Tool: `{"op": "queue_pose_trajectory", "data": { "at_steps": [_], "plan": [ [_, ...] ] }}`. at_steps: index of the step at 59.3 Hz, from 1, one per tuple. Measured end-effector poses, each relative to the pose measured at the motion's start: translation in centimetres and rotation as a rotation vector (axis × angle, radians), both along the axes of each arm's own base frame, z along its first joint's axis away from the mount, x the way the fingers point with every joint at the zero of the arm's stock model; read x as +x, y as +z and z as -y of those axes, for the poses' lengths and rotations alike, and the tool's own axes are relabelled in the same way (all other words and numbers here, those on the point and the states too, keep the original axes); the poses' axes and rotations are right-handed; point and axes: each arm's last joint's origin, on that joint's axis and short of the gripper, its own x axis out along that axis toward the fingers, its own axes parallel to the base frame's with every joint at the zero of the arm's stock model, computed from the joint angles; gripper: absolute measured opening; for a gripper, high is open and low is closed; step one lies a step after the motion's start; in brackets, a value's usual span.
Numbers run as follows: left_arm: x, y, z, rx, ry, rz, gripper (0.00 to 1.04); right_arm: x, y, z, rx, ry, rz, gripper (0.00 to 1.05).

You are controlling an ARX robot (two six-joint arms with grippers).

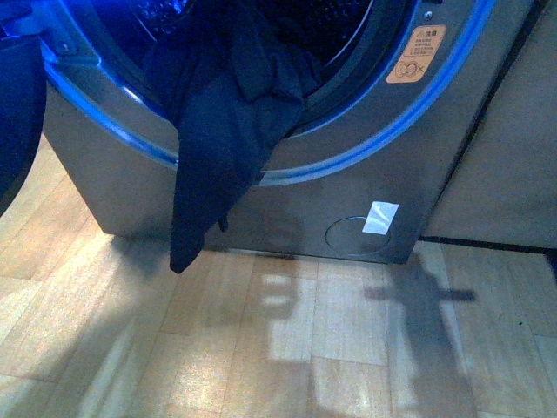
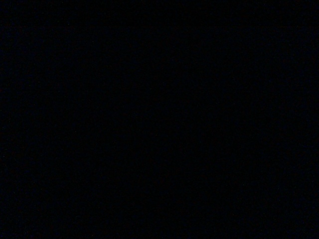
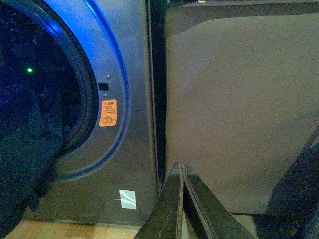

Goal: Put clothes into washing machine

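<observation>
Navy clothes (image 1: 222,113) hang half in and half out of the washing machine (image 1: 348,187); their upper part lies bunched inside the round porthole, over its black rim, and one long limp strip drops down the grey front panel, its end close to the wooden floor (image 1: 287,348). Blue light runs round the porthole ring (image 1: 452,83); an orange warning sticker (image 1: 416,54) sits on the ring's right side; a small white label (image 1: 380,217) is stuck by a round cover low on the panel. In my right wrist view my right gripper (image 3: 181,167) is clenched, its two dark fingers pressed together on nothing, well apart from the clothes and before the gap between the machine and a plain beige panel (image 3: 239,99); a green dot (image 3: 30,70) glows inside the drum. My left wrist view is dark; my left gripper's state I cannot tell.
</observation>
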Motion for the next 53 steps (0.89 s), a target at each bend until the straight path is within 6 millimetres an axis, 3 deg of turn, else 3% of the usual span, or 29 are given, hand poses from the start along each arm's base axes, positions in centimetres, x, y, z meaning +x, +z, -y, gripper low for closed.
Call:
{"op": "queue_pose_trajectory", "data": {
  "at_steps": [11,18,21,23,26,37,38,45,46,49,53],
  "plan": [
    [-0.2,-0.1,0.3,0.048,0.032,-0.035,0.12,-1.0,-0.4,0.0,0.0,0.001,-0.018,0.02],
    [-0.2,-0.5,0.0,0.072,0.044,-0.068,0.12,-1.1,-0.3,0.0,-0.001,0.001,-0.006,0.18],
    [-0.1,-0.7,-0.3,0.076,0.044,-0.093,0.24,-1.1,-0.3,0.0,-0.001,0.001,-0.007,0.27],
    [-0.1,-0.7,-0.3,0.076,0.044,-0.093,0.24,-1.1,-0.3,0.0,-0.001,0.001,-0.007,0.31],
    [-0.1,-1.1,-0.6,0.083,0.042,-0.12,0.36,-1.1,-0.3,0.0,-0.001,0.001,-0.006,0.39],
    [0.0,-2.8,-1.1,0.086,0.031,-0.186,0.6,-1.1,-0.3,0.0,-0.001,0.001,-0.007,0.66],
    [0.0,-3.4,-1.1,0.091,0.025,-0.208,0.68,-1.1,-0.3,0.0,-0.001,0.001,-0.007,0.69],
    [-0.2,-4.3,-1.1,0.103,-0.006,-0.27,0.92,-1.1,-0.3,0.0,-0.001,0.001,-0.007,0.95],
    [-0.2,-4.4,-1.1,0.104,-0.014,-0.279,1.01,-1.1,-0.3,0.0,0.0,0.001,-0.007,0.98],
    [-0.3,-4.3,-1.0,0.104,-0.038,-0.272,0.97,-1.1,-0.3,0.0,0.0,0.001,-0.007,0.97],
    [-0.9,-4.1,-1.0,0.098,-0.056,-0.265,0.99,-1.1,-0.3,0.0,0.0,0.001,-0.007,0.97]
  ]
}}
